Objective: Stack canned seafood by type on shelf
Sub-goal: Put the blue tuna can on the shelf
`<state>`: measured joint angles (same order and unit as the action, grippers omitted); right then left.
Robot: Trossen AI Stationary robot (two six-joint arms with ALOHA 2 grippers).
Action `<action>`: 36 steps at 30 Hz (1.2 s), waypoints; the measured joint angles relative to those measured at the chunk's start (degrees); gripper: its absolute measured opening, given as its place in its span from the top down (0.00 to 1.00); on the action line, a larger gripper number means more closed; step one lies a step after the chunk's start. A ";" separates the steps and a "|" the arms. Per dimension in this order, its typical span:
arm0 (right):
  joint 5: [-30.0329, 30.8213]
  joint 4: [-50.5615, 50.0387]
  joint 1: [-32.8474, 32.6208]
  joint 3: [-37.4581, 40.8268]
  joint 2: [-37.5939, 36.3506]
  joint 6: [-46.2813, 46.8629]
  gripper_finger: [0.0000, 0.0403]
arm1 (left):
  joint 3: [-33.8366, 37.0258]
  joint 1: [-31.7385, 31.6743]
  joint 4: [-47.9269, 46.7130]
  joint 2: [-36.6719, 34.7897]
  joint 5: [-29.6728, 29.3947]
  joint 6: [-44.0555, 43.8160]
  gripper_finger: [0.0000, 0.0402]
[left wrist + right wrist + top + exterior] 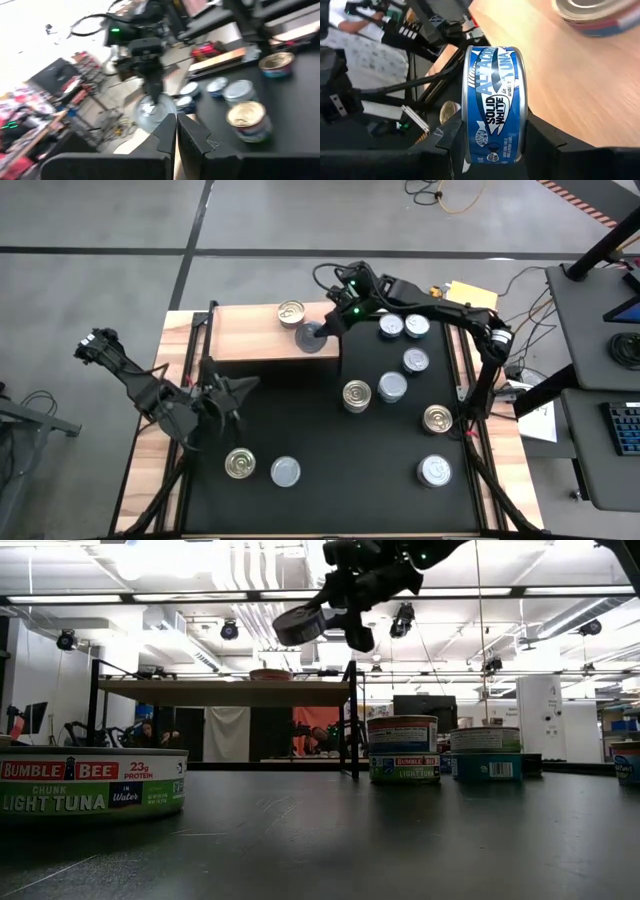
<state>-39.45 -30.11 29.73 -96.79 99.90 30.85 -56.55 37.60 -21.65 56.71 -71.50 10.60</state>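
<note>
A blue-labelled solid white albacore tuna tin (494,105) was clamped on edge in the right gripper (322,328) above the wooden shelf (250,340), beside a gold-topped tin (291,312), likely for separate stacking. The left gripper (232,392), shut and empty, waited off the shelf's front.

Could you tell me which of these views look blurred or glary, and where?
Left wrist view: smeared throughout, bright glare in the room behind. Right wrist view: held blue can sharp, can on the shelf blurred. Low view: ceiling lights glare, near can soft. High view: evenly lit.
</note>
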 joint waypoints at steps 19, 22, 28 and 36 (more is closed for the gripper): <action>11.52 -1.27 0.27 0.44 0.00 9.86 0.64 | 0.00 -2.59 -0.42 -1.24 -4.60 9.68 1.00; 12.61 -1.34 -0.33 0.44 0.30 11.50 0.64 | 0.00 -2.93 -0.42 -1.23 -9.83 11.34 1.00; 14.00 -1.97 -1.82 0.57 0.74 12.20 0.64 | 0.02 -2.99 -0.87 -1.46 -15.81 11.46 1.00; 17.27 -4.32 -1.72 0.59 0.74 10.65 0.64 | 0.02 -2.97 -1.24 -1.46 -15.66 10.73 1.00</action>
<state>-22.18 -34.43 28.01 -96.20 100.64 41.50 -56.53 34.63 -22.89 55.24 -87.16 21.32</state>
